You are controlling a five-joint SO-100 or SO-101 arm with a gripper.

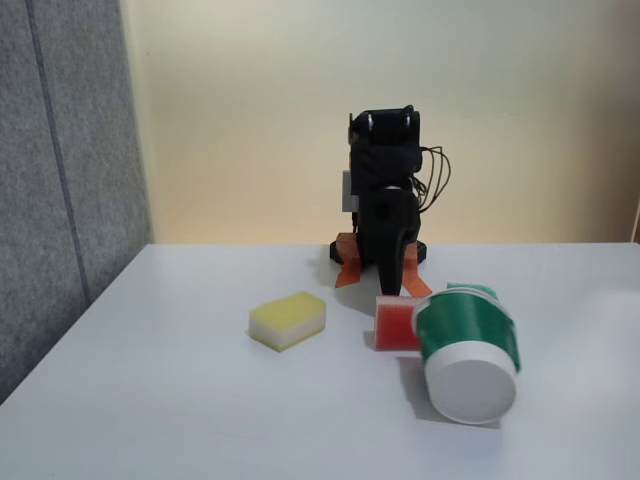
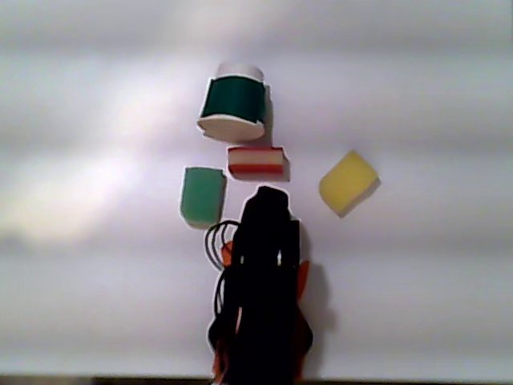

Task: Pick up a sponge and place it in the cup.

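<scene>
You will find no legible text, label, brand, number or sign in either view. The cup [image 1: 467, 343] shows you a plain dark green band with white rims and no print you can read. The sponge [image 1: 396, 322] and the yellow-topped sponge [image 1: 288, 319] carry no markings. The arm's black housing [image 1: 385, 190] shows no lettering at this resolution.

From above, the cup [image 2: 233, 106] lies on its side on the white tabletop [image 2: 433, 265], green band up. Just below it in the picture sits the sponge [image 2: 255, 160], showing red and whitish stripes. A green sponge [image 2: 202, 195] lies lower left, a yellow sponge [image 2: 348, 182] to the right. The black arm [image 2: 260, 297] rises from the bottom edge.
</scene>
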